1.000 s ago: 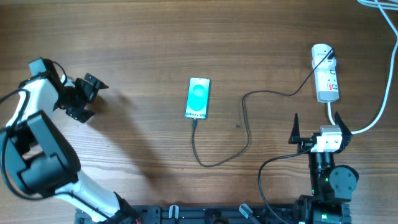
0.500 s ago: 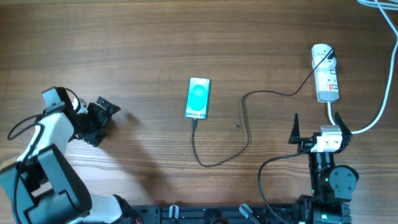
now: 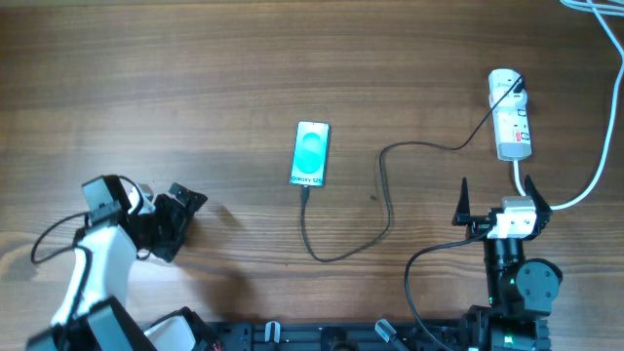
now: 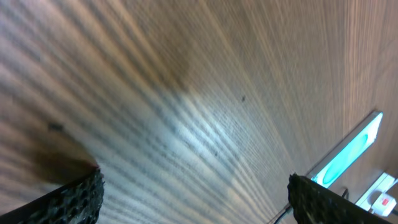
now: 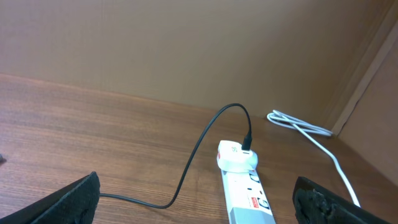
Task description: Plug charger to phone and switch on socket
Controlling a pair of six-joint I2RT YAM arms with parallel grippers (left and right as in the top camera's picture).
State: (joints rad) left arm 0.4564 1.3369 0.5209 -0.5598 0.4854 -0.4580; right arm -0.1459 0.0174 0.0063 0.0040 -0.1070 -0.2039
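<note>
Overhead: flat rectangular phone [image 3: 311, 153], cyan screen, mid desk [image 3: 195, 78] (wood-grain). Thin black charger [image 3: 388, 210] meets its lower end and runs to the oblong white socket [image 3: 510, 127], far right. My left gripper [image 3: 180, 222] and right gripper [image 3: 497, 200] are both spread, empty.

Surface [image 3: 195, 58]: I see brown wood, grain running left to right overhead.
Wall [image 5: 155, 43]: plain tan, behind the far edge in my right wrist feed.
Side panel [image 5: 379, 93]: tan, angled, at right.
Light: soft pale sheen [image 4: 199, 124] on the grain.

Phone [image 3: 311, 153] strip text illegible
</note>
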